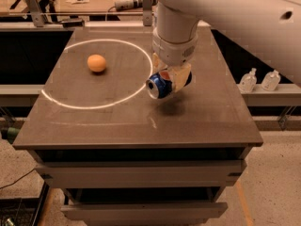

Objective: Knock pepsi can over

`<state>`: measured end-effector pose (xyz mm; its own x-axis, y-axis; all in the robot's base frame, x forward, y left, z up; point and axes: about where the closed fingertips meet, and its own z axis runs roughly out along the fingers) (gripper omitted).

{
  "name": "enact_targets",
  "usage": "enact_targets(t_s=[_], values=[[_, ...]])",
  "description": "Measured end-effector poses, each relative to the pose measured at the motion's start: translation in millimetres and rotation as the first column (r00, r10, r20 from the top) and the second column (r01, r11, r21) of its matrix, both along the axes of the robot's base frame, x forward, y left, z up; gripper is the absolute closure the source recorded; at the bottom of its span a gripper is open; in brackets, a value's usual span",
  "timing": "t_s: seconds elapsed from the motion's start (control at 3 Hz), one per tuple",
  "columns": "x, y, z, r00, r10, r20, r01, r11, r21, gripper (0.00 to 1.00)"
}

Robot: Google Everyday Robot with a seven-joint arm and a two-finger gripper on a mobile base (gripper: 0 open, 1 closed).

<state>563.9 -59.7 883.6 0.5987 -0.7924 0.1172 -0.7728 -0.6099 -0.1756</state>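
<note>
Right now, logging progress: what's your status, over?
Copy: end effector above table, right of centre, shut on pepsi can. Can tipped sideways, apparently airborne. Nothing in the way; orange sits well left.

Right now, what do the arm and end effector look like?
The arm is thick, smooth and white, with small dark holes. The end effector, above the table right of the white circle, has cream-yellow fingers. No cables show.
</note>
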Motion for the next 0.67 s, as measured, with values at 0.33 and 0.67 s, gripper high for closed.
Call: enact_targets(t_s=[0.33,0.67], values=[[0.6,-3.0,-19.8,0.9998,-0.021,-0.001,0.021,0.999,-0.028,1.0],[0.4,-2.9,-19.9,0.9998,-0.021,0.0,0.021,0.999,-0.028,0.82]])
